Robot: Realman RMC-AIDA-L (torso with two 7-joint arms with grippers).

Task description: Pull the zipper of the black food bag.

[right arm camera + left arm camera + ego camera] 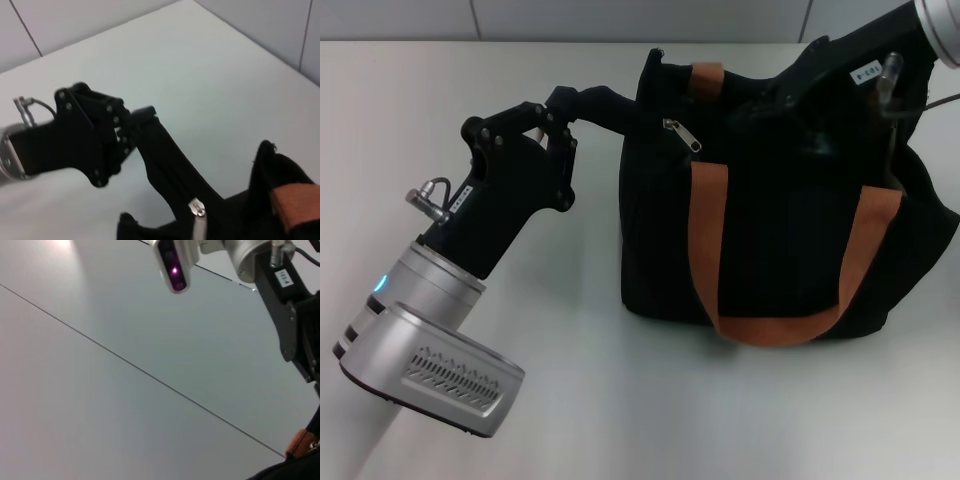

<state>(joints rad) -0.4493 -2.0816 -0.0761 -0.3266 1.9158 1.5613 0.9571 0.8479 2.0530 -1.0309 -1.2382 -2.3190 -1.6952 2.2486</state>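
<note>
1. Head view showed the left gripper [560, 105] nearest on the white tabletop [570, 400], clamped on a stretched end flap of the black food bag [780, 200].
2. Just beyond it, apart from that gripper, the zipper [682, 135] hung on the bag's top edge beside an orange-brown strap [705, 230].
3. Farthest, the right gripper [840, 75] pressed at the bag's top; I cannot tell its grip.

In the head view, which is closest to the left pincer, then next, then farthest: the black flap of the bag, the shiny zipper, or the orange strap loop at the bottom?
From the left pincer:
1. Black flap of the black food bag: right at its fingertips, seemingly pinched.
2. Zipper: further along, near the bag's top edge.
3. Orange strap loop: farthest, low on the bag's front.
</note>
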